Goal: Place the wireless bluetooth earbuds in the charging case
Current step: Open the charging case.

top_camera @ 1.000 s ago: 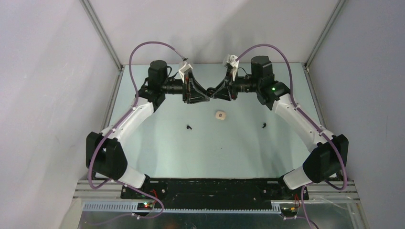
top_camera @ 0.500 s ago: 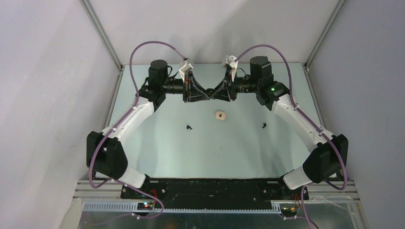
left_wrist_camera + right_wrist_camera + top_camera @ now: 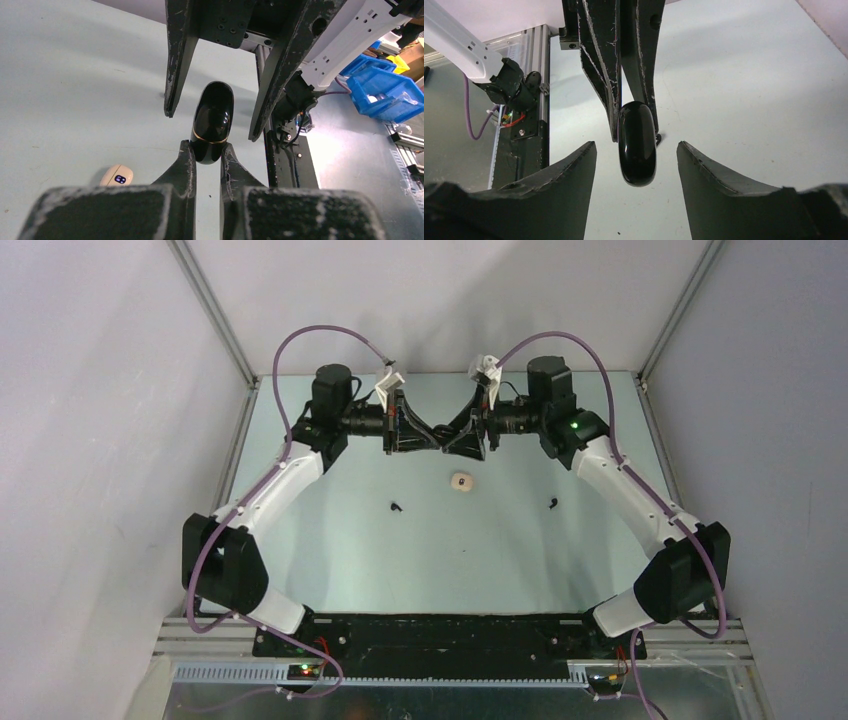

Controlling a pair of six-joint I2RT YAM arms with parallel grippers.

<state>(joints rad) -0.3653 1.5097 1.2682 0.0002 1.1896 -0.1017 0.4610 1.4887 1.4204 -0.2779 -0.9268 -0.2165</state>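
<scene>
Black charging case (image 3: 212,117) is pinched endwise by left gripper (image 3: 206,148); right gripper (image 3: 636,146) is spread wide astride it, untouched; case may be twisted loose by off-centre closing

Top camera, fixed above and behind the arm bases, looks down over the whole counter (image 3: 430,550). Each wrist camera rides close behind its own end effector, sighting forward along it. The two face each other at close range. Both frame the black case (image 3: 213,115), pinched by the left end effector (image 3: 207,150), between the right end effector's (image 3: 636,146) spread jaws.
</scene>
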